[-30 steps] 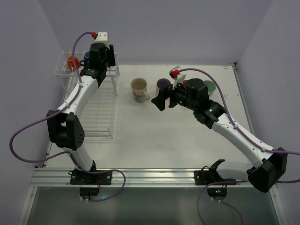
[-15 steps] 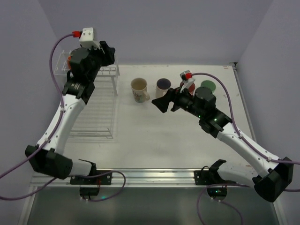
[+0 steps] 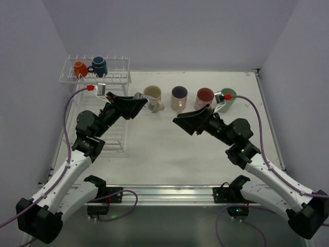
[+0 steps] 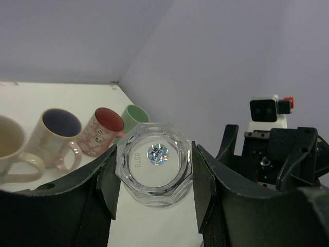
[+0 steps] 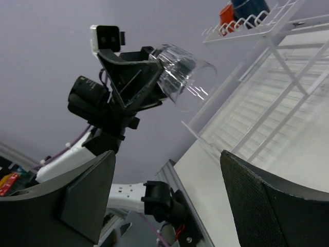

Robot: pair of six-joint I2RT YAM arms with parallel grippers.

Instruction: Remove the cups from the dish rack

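My left gripper is shut on a clear glass cup and holds it in the air beside the cream mug. The left wrist view shows the glass's base clamped between both fingers. On the table stand the cream mug, the purple-inside mug, the pink mug and the green mug. The orange mug and the dark blue mug sit on the dish rack's upper shelf. My right gripper is open and empty, facing the glass.
The rack's long lower wire tray lies at the left, under my left arm. The two grippers face each other above the middle of the table. The table's right edge runs past the green mug.
My left arm has swung up and away from the rack's upper shelf toward the table's middle, carrying the clear glass. My right arm has pulled back and turned its open gripper toward the left one.
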